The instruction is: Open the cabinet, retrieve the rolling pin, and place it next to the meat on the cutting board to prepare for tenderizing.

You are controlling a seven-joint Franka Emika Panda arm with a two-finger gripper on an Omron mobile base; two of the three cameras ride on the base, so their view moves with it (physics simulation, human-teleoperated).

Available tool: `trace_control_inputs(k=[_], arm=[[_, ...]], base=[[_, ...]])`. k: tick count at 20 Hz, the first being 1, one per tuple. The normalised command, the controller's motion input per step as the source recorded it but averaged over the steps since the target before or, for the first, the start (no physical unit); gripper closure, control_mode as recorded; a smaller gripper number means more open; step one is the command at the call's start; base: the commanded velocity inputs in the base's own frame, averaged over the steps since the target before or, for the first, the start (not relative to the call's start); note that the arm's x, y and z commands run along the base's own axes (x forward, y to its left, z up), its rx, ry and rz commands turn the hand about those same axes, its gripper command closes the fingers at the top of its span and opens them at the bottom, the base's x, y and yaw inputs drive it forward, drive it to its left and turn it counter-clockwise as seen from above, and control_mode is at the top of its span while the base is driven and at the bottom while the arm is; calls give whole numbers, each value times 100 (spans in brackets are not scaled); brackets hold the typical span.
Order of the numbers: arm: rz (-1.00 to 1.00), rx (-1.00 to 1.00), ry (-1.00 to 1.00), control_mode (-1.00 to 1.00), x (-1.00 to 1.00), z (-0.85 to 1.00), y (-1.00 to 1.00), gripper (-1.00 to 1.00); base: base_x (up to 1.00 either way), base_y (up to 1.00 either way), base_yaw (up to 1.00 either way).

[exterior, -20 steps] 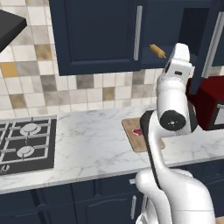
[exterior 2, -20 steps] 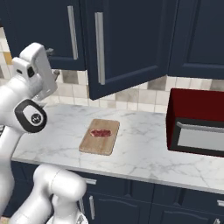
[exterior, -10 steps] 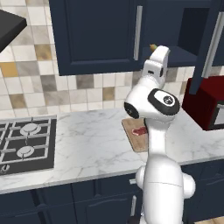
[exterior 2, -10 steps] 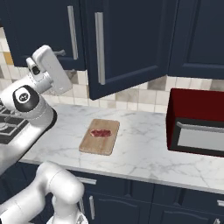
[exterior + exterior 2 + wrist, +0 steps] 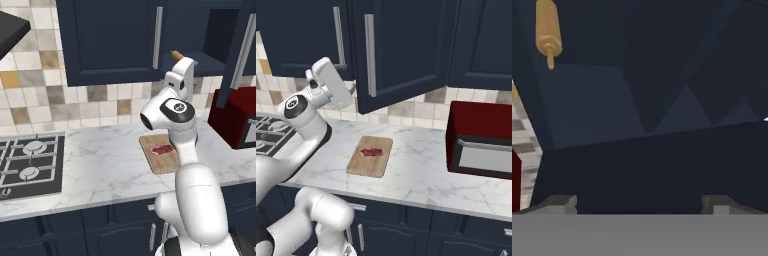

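Observation:
The cabinet [image 5: 112, 40] has its right door [image 5: 406, 50] swung open and its left door shut. Inside it lies the rolling pin [image 5: 548, 30], tan, at the upper left of the hand view; one end [image 5: 176, 54] pokes out above my hand. My gripper [image 5: 639, 204] is open and empty, pointing into the dark cabinet interior below the open compartment, apart from the pin. The cutting board [image 5: 160, 154] lies on the marble counter with the red meat [image 5: 162, 149] on it, also seen as the board [image 5: 370, 165] and the meat [image 5: 371, 151].
A dark red microwave [image 5: 481, 137] stands on the counter to the right of the board. A gas stove [image 5: 30, 167] sits at the left. The open door [image 5: 245, 50] juts out over the counter at the right of the left base view.
The arm has swung round and the hand has moved in toward the open cabinet, under the pin. The jaws stay wide open. Board and meat have not moved.

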Motion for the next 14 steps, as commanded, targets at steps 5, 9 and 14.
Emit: trace_control_inputs(k=[5,9,14], arm=[[-24,9,2,-100,7,11,-23,-100],[-29,8,5,-100,16,8,-11,-100],[-23,9,3,-100,3,2,-44,-100]], base=[[0,0,0],[0,0,0],[0,0,0]])
